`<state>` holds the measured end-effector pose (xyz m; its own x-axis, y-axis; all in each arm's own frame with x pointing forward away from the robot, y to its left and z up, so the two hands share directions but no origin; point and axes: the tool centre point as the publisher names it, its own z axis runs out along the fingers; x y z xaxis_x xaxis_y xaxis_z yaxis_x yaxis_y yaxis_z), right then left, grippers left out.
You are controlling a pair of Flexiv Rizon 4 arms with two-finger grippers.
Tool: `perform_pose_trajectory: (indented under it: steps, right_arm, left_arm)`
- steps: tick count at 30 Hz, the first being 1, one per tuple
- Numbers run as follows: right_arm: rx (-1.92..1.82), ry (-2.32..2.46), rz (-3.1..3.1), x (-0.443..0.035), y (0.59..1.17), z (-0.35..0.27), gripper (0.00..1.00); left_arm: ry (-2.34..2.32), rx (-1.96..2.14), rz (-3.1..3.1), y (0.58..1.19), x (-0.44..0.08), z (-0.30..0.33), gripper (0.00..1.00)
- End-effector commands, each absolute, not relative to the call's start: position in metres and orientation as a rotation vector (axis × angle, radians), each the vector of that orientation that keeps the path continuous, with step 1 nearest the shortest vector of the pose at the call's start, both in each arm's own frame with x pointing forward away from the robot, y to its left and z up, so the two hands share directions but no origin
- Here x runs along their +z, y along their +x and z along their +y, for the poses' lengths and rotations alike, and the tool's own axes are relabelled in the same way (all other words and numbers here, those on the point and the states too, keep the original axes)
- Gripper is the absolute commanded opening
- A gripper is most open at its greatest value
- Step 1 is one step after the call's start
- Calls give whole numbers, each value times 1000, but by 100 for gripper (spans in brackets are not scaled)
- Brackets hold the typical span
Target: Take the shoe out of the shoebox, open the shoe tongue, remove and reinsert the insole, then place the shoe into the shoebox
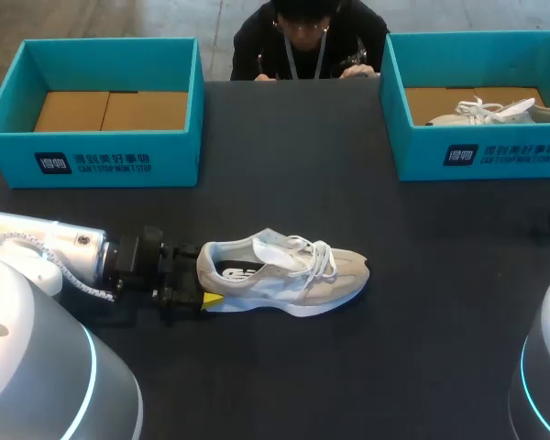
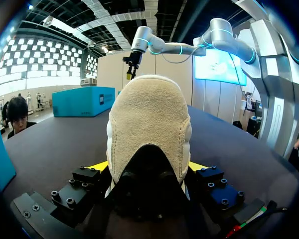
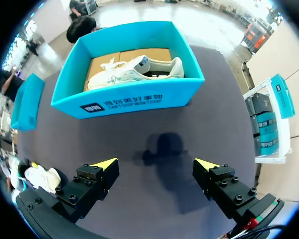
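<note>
1. Head view: left gripper (image 1: pixel 200 280) fingers clenched on the heel of the shoe (image 1: pixel 284 275), sole down on the table (image 1: pixel 348 385), toe pointing away from the fingers; judged a bracing hold for tongue work
2. Right wrist view: right gripper (image 3: pixel 157 164) fingers released, bare; shoebox (image 3: pixel 124 99) with second shoe (image 3: pixel 129 67) ahead of them

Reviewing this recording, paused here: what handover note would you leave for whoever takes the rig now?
Left gripper: shut on the heel of the shoe, which stands on its sole on the table.
Right gripper: open, empty, above the table before the right shoebox; a second shoe lies in it.
Left shoebox: no shoe.
Done: shoe out of box.
To do: open tongue, insole out and back, shoe into box.
</note>
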<state>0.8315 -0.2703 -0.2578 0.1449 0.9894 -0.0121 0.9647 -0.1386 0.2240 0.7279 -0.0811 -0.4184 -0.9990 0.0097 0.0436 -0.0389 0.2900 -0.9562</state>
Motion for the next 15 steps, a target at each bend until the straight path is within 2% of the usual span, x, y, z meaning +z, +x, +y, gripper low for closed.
perform_pose_trajectory:
  steps: [1,7,15]
  right_arm:
    - [170,2304,1905,-254,835,-259,100]
    - [-2,2342,1881,-251,842,-226,100]
    - [11,2324,1869,-244,840,-177,100]
  left_arm:
    - [30,1850,-2492,724,-420,-82,0]
    - [30,1850,-2492,724,-420,-82,0]
    - [30,1850,-2492,724,-420,-82,0]
